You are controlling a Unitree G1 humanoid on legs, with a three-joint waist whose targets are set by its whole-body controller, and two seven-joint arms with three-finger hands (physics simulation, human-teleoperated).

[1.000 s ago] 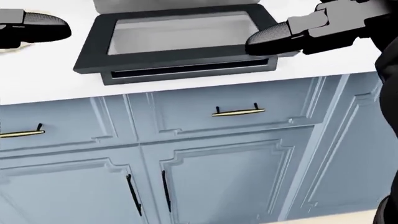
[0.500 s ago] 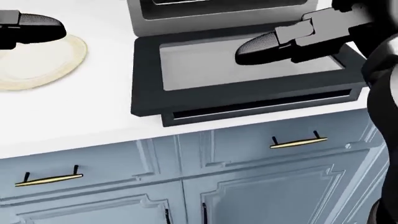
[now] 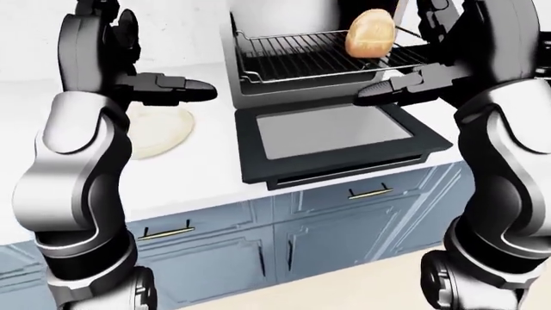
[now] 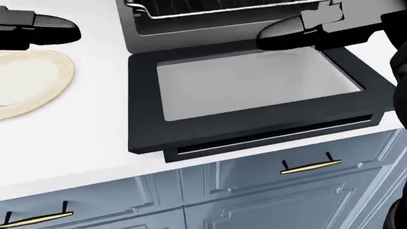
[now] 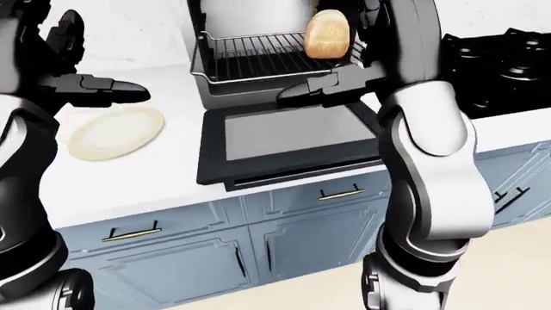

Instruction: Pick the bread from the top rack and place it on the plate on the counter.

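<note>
While the bread sits untouched on the pulled-out top rack of a small countertop oven, the task has barely begun: nothing has been picked up and the plate on the white counter holds nothing. The loaf stands at the right end of the rack in the left-eye view, above the oven's door, which lies folded down flat with its glass facing up. The right hand hovers over the upper right edge of that door, just below the rack, fingers extended and holding nothing; it appears well short of the bread. The left hand is also stretched open and empty, poised above the counter near the pale round plate, which lies left of the oven. Reaching up to the loaf, closing round it, carrying it left and setting it down all remain to be done. Compared with half a second earlier, the head camera has moved: the door now appears larger and more central, the rack's wire edge has come into view at the top, and the right hand appears higher in the picture, nearer the rack.
</note>
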